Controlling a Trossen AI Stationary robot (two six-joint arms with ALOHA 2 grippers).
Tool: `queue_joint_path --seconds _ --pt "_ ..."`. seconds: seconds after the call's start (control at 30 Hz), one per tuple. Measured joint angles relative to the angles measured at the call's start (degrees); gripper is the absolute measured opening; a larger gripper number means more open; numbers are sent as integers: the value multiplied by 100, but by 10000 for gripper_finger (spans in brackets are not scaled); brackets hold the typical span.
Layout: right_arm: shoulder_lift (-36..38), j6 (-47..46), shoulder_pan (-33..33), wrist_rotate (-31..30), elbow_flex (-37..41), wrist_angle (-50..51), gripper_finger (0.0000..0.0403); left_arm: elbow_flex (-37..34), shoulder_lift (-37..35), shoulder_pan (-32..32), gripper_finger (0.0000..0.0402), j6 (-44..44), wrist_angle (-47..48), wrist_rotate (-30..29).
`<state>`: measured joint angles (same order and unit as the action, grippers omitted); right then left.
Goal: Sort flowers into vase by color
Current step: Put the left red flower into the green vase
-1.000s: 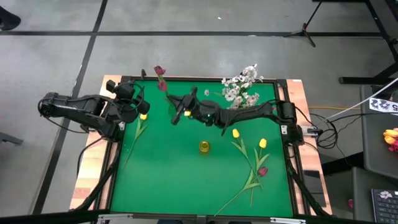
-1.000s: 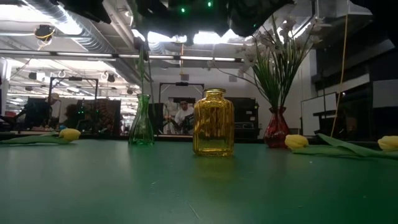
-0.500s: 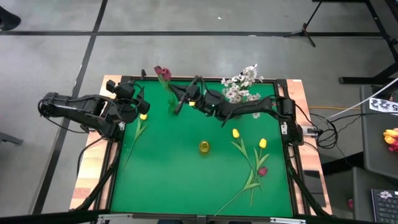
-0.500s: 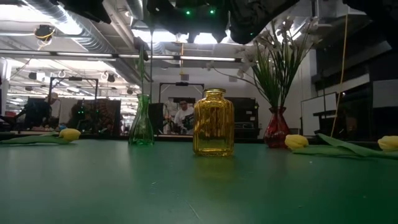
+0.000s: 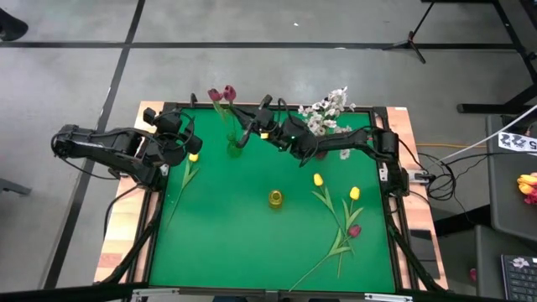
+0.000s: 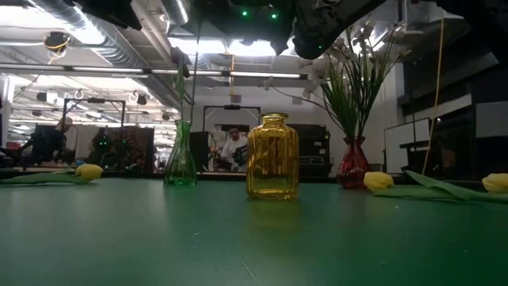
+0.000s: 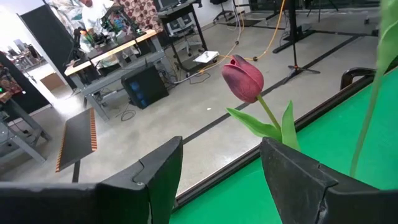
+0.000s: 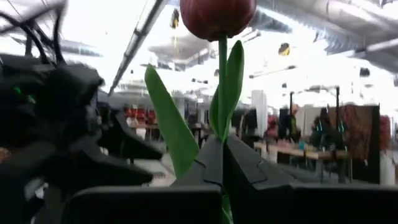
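Observation:
My right gripper (image 8: 222, 146) is shut on a dark red tulip (image 8: 217, 15) above the green vase (image 5: 236, 149) near the table's far edge. A second dark red tulip (image 5: 214, 94) blooms beside it, and a stem (image 6: 184, 87) rises out of the green vase (image 6: 181, 155). White flowers (image 5: 327, 113) stand in the red vase (image 6: 353, 163). The yellow vase (image 5: 276, 198) stands mid-table. My left gripper (image 5: 185, 138) waits open at the far left, next to a yellow tulip (image 5: 194, 157) lying on the mat. My right gripper pinches the tulip's green stem (image 8: 222, 127) between its two fingers, below the bloom and beside a long leaf (image 8: 168, 118). The fingers slant upward, coming from the table's right. The tulip stands upright above them. Whether its lower end is in the vase, I cannot tell.
Two yellow tulips (image 5: 318, 179) (image 5: 354, 193) and one dark red tulip (image 5: 354, 230) lie on the right half of the green mat. The near left of the mat (image 5: 218, 243) is free. People show in the room beyond the table.
My right gripper has moved toward the table's far edge and slightly up, tipping its fingers upward, still shut on the tulip. The held tulip has swung more upright, and its bloom now stands next to the other dark red bloom over the far edge.

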<state>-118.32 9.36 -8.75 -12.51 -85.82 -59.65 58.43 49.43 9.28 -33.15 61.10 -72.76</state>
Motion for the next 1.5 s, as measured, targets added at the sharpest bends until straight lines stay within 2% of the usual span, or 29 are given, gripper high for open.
queue_joint_path --seconds 0.27,0.43,1.0,1.5 --pt "-11 -23 -77 91 -3 -185 0 0 0 -1 214 -4 0 -101" --pt "-370 -34 -75 164 -259 -431 0 0 0 0 214 -9 0 -122" --pt "-581 -211 -138 -11 -422 -37 1 0 0 -1 214 0 2 -120" --pt "-673 -1034 -348 -49 -424 363 8 0 0 0 214 -7 2 -118"
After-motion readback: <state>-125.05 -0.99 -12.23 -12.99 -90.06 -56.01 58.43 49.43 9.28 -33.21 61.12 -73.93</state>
